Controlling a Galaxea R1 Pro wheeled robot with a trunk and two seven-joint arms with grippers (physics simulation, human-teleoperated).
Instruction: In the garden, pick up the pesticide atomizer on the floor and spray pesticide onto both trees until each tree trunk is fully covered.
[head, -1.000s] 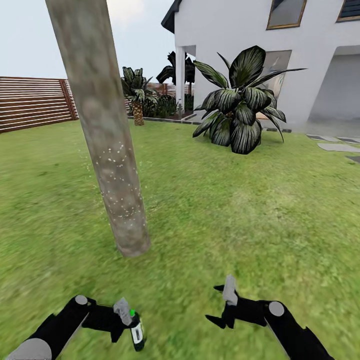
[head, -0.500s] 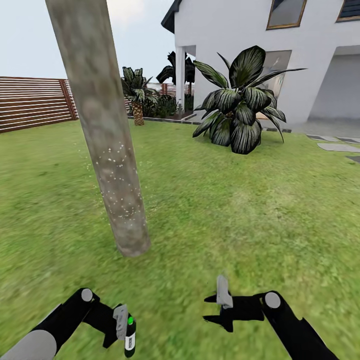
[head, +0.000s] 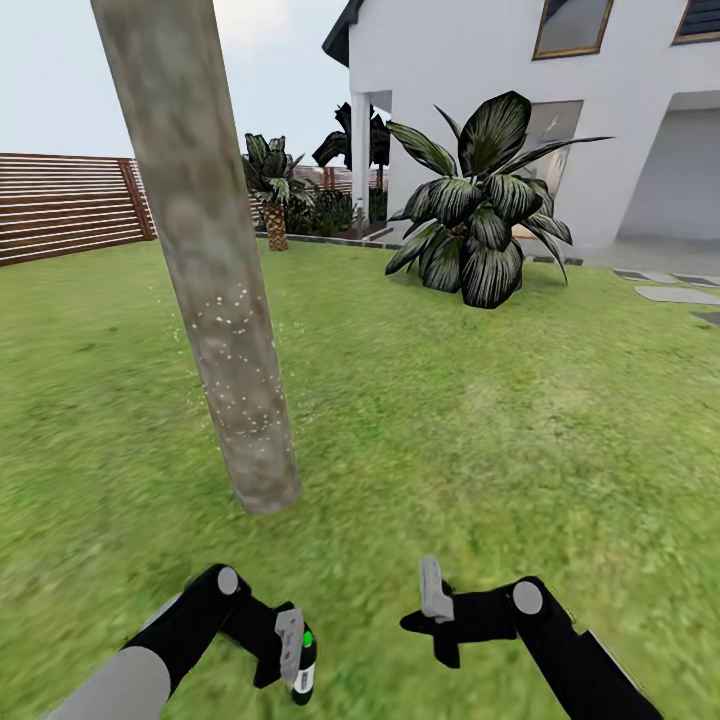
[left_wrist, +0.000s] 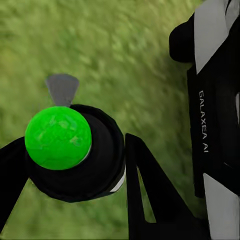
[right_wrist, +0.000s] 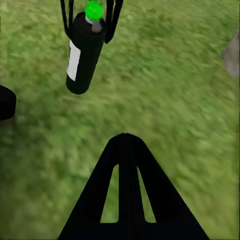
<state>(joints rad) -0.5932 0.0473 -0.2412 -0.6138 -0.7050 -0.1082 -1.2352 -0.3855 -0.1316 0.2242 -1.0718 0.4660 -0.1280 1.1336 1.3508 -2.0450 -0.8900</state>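
1 trunk (head: 215, 290), 1 atomizer (head: 303, 668), 2 hands (head: 290, 655).

tree trunk (head: 200, 260) top cut off, left hand (head: 290, 655) partly hiding atomizer (head: 304, 668)

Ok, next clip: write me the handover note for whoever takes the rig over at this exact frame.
Left gripper: shut on the pesticide atomizer, held low over the grass, its top glowing green.
Right gripper: holds nothing, beside the left one; the head view does not settle whether it is open.
Tree trunk: right ahead, leaning, with white speckles on its middle and lower part.
Done: atomizer picked up; spraying of this trunk looks begun.
Left: the upper trunk shows no speckles, so coverage looks partial; the bottle is not aimed at the trunk now. Re-aim and finish, then do the second tree.
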